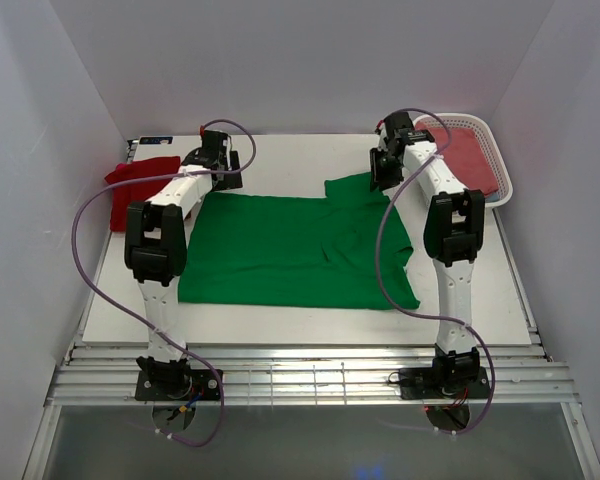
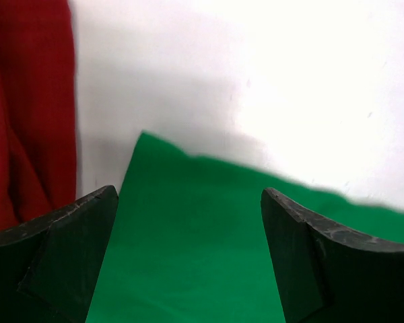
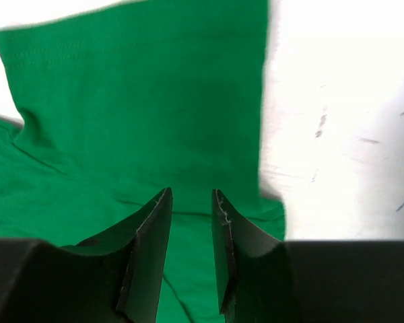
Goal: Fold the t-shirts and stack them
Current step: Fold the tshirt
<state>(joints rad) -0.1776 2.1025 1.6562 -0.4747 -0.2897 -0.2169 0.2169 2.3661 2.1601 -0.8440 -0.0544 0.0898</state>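
Observation:
The green t-shirt point(image 1: 290, 250) lies spread flat in the middle of the table, with one sleeve point(image 1: 355, 188) reaching toward the back right. A red t-shirt point(image 1: 138, 185) lies bunched at the back left. My left gripper point(image 1: 223, 172) hovers over the green shirt's back left corner point(image 2: 188, 222) with its jaws wide open and empty; the red shirt point(image 2: 27, 121) shows at the left of that view. My right gripper point(image 1: 382, 178) hangs over the green sleeve point(image 3: 141, 101), its jaws point(image 3: 192, 195) a narrow gap apart with nothing between them.
A white basket point(image 1: 502, 185) stands at the back right with red cloth point(image 1: 470, 160) in it. Bare white table point(image 1: 480, 290) lies right of the green shirt and along the front edge. Grey walls close in on the left, right and back.

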